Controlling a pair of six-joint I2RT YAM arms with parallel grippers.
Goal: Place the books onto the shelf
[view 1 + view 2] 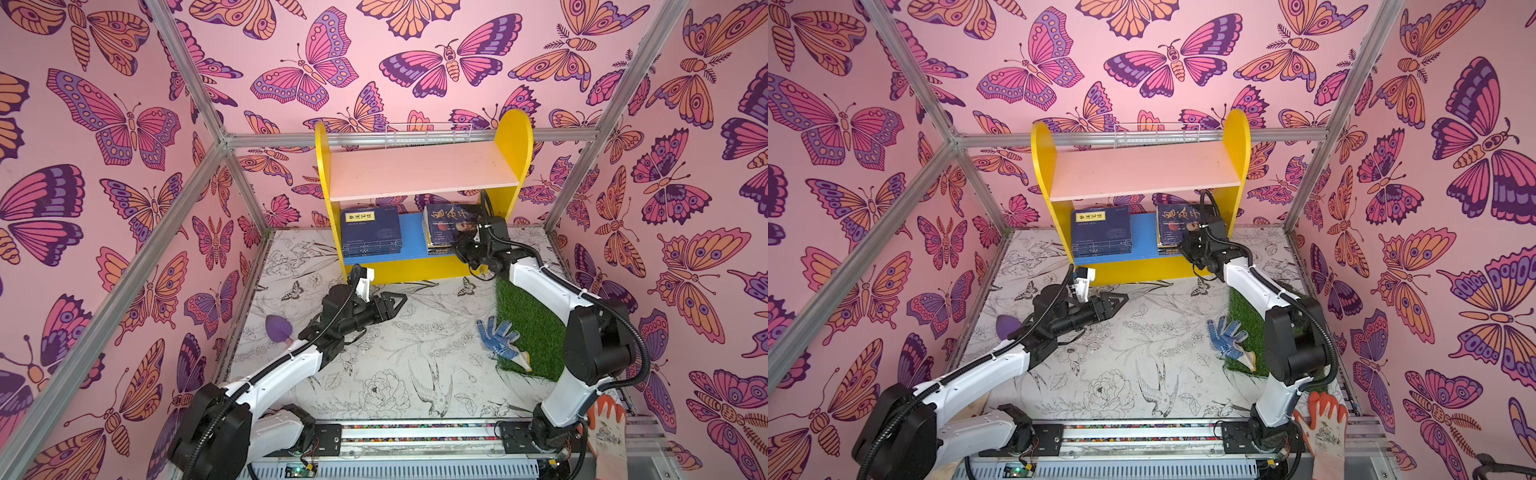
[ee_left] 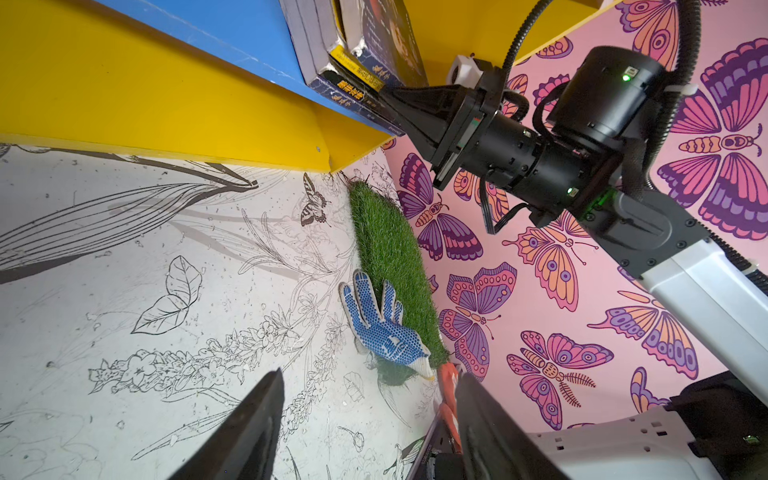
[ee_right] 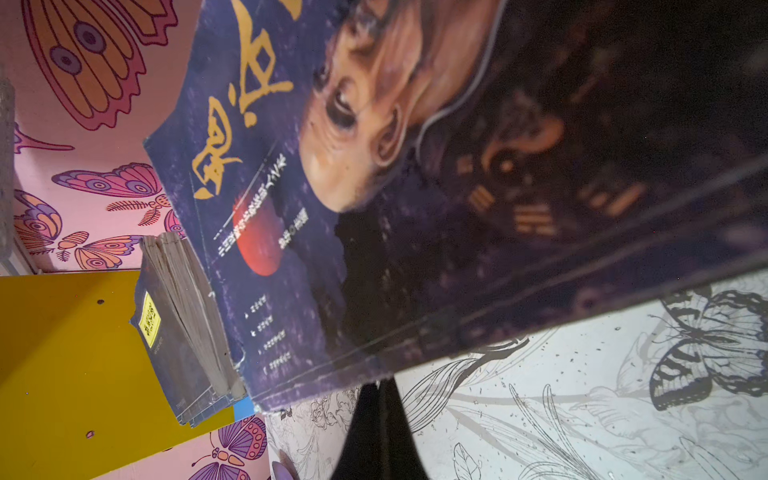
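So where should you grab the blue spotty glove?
Probably at the white cuff, coming straight down from above. The blue glove lies flat, fingers spread, partly on the grass mat, so no side offers an edge. The cuff is the narrow end that fits between open jaws.

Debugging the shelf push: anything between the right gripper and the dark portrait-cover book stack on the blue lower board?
Nothing visible. The shut right gripper meets the spines of the dark portrait-cover book stack at the front edge of the blue lower board; the navy book stack lies apart, to the left.
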